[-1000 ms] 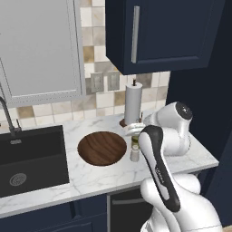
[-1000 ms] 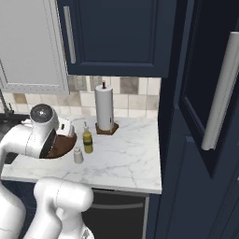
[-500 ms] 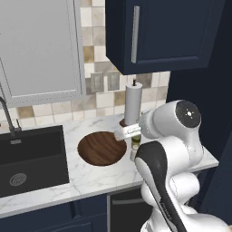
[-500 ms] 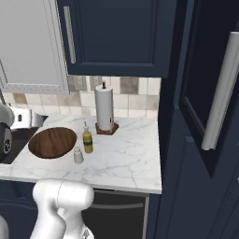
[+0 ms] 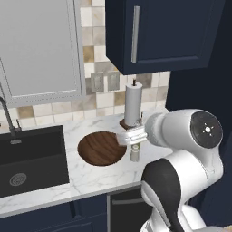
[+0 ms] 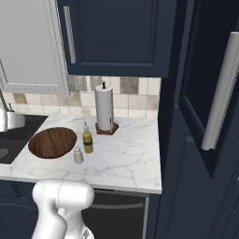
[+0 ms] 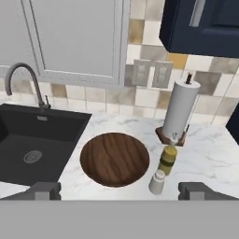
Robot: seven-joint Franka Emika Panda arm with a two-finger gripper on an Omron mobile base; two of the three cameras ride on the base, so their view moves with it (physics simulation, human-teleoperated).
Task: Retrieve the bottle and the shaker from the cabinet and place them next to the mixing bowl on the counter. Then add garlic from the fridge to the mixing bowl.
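The dark wooden mixing bowl (image 7: 115,158) (image 5: 102,148) (image 6: 52,142) lies on the white marble counter (image 7: 205,158) (image 6: 126,158). Just to its right stand the olive-yellow bottle (image 7: 167,159) (image 6: 87,141) and the pale shaker (image 7: 157,182) (image 5: 134,153) (image 6: 78,155), both upright and close together. My gripper (image 7: 122,190) hovers in front of and above them, open wide with nothing between its fingers. In the left base view my hand (image 5: 132,136) covers the bottle. The navy cabinet (image 6: 116,37) (image 5: 172,31) above is shut. The garlic and the fridge are out of view.
A tall white paper-towel roll (image 7: 179,109) (image 6: 104,108) stands behind the bottle at the wall. A black sink (image 7: 37,140) (image 5: 27,158) with a faucet (image 7: 28,81) lies left of the bowl. A tall navy door with a long pale handle (image 6: 219,93) bounds the counter's right end.
My arm has swung leftward, mostly out of the right base view. The gripper stays open. Bottle, shaker and bowl have not moved.
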